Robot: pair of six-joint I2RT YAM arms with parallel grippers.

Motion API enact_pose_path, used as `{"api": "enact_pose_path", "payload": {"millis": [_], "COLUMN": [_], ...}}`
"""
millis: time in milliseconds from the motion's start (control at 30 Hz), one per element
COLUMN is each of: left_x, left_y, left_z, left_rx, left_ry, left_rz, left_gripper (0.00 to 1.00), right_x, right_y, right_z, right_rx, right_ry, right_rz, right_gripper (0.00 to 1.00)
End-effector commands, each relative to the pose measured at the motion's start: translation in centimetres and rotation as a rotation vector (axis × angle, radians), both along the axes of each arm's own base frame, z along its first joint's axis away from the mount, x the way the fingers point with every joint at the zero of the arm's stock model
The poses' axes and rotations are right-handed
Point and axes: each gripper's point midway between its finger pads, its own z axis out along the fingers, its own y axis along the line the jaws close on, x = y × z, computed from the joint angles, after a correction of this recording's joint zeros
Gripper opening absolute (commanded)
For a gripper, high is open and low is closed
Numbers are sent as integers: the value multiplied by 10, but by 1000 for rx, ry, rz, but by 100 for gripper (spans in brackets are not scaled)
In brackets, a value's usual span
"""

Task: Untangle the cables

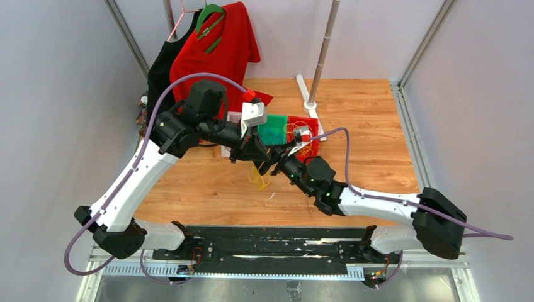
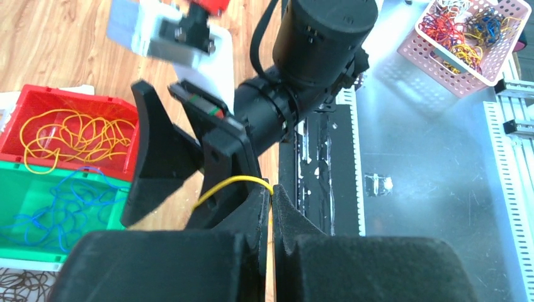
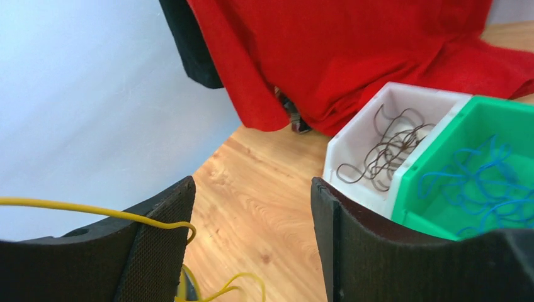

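My left gripper [image 2: 272, 192] is shut on a thin yellow cable [image 2: 230, 184] that arcs left from its tips. In the top view it [image 1: 254, 158] hangs over the middle of the table, tip to tip with my right gripper [image 1: 274, 165], and a yellow cable bundle [image 1: 259, 179] dangles below them. My right gripper [image 3: 252, 189] is open; a yellow cable strand [image 3: 94, 211] lies across its left finger [image 3: 160, 239] without being clamped. More yellow loops [image 3: 239, 283] hang below.
A red bin [image 2: 38, 100] holds yellow cables, a green bin [image 2: 19, 189] holds blue ones, and a white bin [image 3: 352, 145] holds brown ones. A pink basket [image 2: 497, 69] of mixed cables stands off the table. A red shirt [image 1: 217, 50] hangs behind, beside a pole [image 1: 322, 56].
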Motion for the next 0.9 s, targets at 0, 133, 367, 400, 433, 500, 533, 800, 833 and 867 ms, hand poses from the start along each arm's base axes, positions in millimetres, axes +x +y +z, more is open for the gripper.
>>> {"api": "enact_pose_path", "payload": {"millis": [0, 133, 367, 400, 433, 500, 533, 800, 833, 867], "left_x": [0, 6, 13, 13, 13, 14, 15, 31, 32, 34], "left_y": [-2, -3, -2, -1, 0, 2, 3, 11, 12, 14], "left_z": [21, 35, 80, 88, 95, 108, 113, 142, 146, 151], "left_rx": [-48, -66, -138, -149, -161, -182, -186, -200, -202, -205], "left_ry": [-58, -104, -223, -240, -259, -298, -320, -468, -495, -524], "left_rz": [-33, -25, -4, 1, 6, 14, 23, 105, 113, 124], "left_gripper": [0, 0, 0, 0, 0, 0, 0, 0, 0, 0], "right_x": [-17, -20, -21, -21, -21, -21, -20, -10, -9, -9], "right_y": [13, 16, 13, 12, 11, 8, 5, -30, -35, -40], "right_z": [-5, -29, -78, -85, -91, -103, -108, -142, -145, -147], "right_rx": [70, 24, -61, -72, -83, -103, -112, -224, -226, -226], "right_ry": [31, 68, 137, 145, 155, 172, 181, 227, 233, 241], "right_rz": [77, 83, 61, 57, 54, 41, 30, -94, -102, -111], "right_gripper": [66, 64, 61, 61, 61, 61, 61, 59, 59, 59]}}
